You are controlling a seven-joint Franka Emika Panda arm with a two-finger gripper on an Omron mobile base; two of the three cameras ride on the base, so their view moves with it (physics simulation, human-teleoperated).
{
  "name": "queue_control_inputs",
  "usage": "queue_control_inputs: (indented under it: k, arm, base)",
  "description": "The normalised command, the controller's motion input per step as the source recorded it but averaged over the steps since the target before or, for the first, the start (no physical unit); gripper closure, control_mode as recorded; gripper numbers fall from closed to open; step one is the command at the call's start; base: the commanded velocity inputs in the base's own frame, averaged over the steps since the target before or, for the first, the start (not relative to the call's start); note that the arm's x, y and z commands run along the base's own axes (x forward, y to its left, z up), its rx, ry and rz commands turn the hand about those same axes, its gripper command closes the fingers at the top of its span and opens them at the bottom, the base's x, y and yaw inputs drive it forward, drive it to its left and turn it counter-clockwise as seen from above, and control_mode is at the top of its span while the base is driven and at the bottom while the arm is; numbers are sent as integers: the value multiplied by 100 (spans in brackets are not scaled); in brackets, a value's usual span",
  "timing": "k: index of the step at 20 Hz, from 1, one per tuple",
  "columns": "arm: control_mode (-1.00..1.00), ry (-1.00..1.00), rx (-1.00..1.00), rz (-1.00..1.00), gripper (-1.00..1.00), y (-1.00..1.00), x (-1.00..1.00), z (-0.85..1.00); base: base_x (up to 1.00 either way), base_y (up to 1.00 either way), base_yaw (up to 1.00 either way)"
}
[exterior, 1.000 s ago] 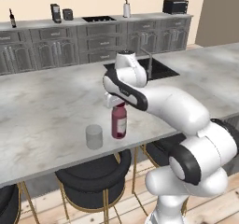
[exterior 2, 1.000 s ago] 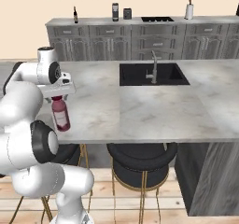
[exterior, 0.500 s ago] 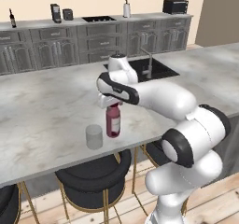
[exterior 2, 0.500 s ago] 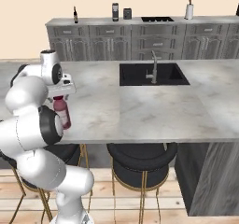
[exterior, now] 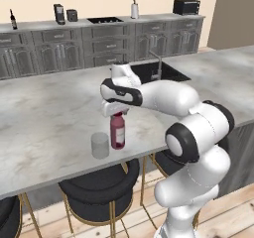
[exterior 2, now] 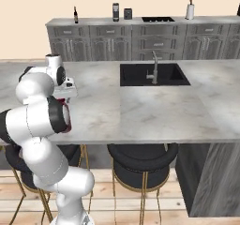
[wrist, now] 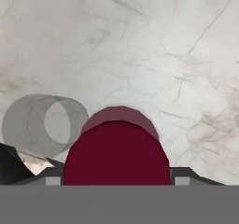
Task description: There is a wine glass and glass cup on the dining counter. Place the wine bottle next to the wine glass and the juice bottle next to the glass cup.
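gripper (exterior: 116, 114): centre of left base view, closed around the juice bottle's cap
juice bottle (exterior: 117, 131): upright on dining counter (exterior: 44, 118), just beside glass cup (exterior: 100, 145)

Dining counter (exterior: 44, 113), grey marble top: glass cup (exterior: 100, 145) just left of juice bottle (exterior: 117, 131), prob. both resting on it.

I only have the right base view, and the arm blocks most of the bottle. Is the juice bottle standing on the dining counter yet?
Observer: Yes, the juice bottle stands upright on the dining counter, the gripper at its cap.
Operator: Where's the glass cup?
Observer: The glass cup is just left of the bottle in the left base view, a small gap between.
Operator: Wine bottle?
Observer: The wine bottle is on the wall counter.
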Motion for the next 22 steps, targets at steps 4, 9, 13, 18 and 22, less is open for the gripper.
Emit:
queue_control_inputs:
  k: [4, 9, 13, 18, 22]
  arm:
    - [-100, 3, 0, 0, 100, 0, 19, -29]
    - [-100, 0, 0, 0, 100, 1, 9, -28]
    - [-100, 0, 0, 0, 100, 4, 0, -33]
    - [-100, 0, 0, 0, 100, 0, -12, -31]
    - [-100, 0, 0, 0, -100, 0, -9, -30]
  base:
    - [0, 0, 0]
    - [0, 0, 0]
    - [0, 0, 0]
    - [0, 0, 0]
    - [0, 0, 0]
